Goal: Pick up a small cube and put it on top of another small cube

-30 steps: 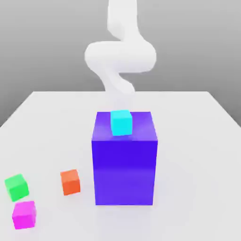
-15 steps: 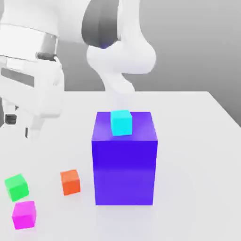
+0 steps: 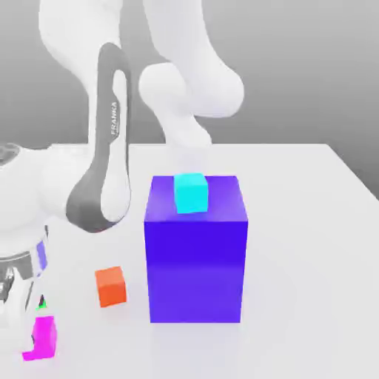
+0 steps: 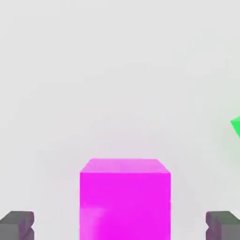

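At the exterior view's lower left, the small magenta cube sits on the pale, smooth table. Seen from the white robot hand, it lies between the widely parted fingers, a gap on either side; closing around it seems next. "FRANKA" is printed on the white-and-grey arm, left of the frame's centre.

Pale tabletop beneath a gray backdrop.

We see a smooth, nearly white surface with a straight far edge, its sides spreading toward us in the exterior view, under bright, even light; behind it, we find plain gray, darker down near the table's edge and lighter higher up.
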